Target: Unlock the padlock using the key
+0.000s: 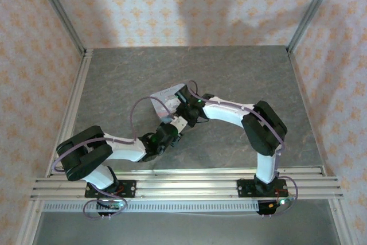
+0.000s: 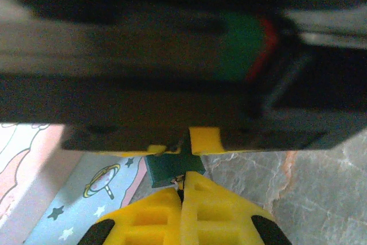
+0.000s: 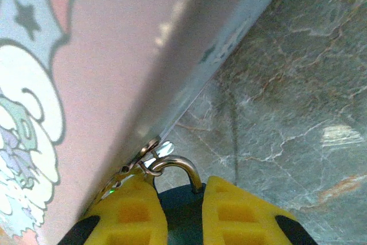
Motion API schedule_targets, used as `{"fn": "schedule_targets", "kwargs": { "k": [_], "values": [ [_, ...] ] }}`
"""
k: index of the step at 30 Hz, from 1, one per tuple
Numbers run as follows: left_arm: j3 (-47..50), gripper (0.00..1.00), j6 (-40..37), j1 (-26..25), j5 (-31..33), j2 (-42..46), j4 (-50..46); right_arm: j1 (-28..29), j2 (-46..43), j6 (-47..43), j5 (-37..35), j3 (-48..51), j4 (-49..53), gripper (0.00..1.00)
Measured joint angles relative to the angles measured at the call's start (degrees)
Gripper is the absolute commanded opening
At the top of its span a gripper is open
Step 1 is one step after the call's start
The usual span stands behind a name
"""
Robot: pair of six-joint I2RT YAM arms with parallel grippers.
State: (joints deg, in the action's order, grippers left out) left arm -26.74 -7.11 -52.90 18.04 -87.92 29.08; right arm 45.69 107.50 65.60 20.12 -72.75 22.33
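The small blue padlock [image 3: 184, 213] sits between the yellow fingers of my right gripper [image 3: 183, 190], which is shut on its body. Its metal shackle [image 3: 182, 166] hooks through the hasp [image 3: 144, 154] on the cartoon-printed tin [image 3: 86, 84]. In the left wrist view the padlock [image 2: 171, 167] shows end-on, just past my left gripper [image 2: 182, 186]. That gripper is shut on a thin sliver of the key [image 2: 179, 180], whose tip meets the padlock's underside. From above, the left gripper [image 1: 172, 129] and right gripper [image 1: 184, 113] meet nose to nose beside the tin [image 1: 165, 97].
The tin [image 2: 80, 196] lies on the grey marbled table [image 1: 241, 73], left of the grippers. Patterned walls and metal rails [image 1: 77, 119] enclose the table on three sides. The right gripper's dark body hangs close in front of the left wrist camera.
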Motion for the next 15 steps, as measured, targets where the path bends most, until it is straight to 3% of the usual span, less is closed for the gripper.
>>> {"fn": "schedule_targets", "kwargs": {
  "k": [5, 15],
  "values": [
    [0.5, 0.00, 0.2, -0.1, 0.5, 0.3, 0.1, 0.1, 0.1, -0.6, 0.5, -0.1, 0.1, 0.00],
    [10.6, 0.00, 13.6, 8.2, -12.3, 3.0, 15.0, 1.1, -0.7, 0.9, 0.9, 1.6, -4.8, 0.35]
  ]
}}
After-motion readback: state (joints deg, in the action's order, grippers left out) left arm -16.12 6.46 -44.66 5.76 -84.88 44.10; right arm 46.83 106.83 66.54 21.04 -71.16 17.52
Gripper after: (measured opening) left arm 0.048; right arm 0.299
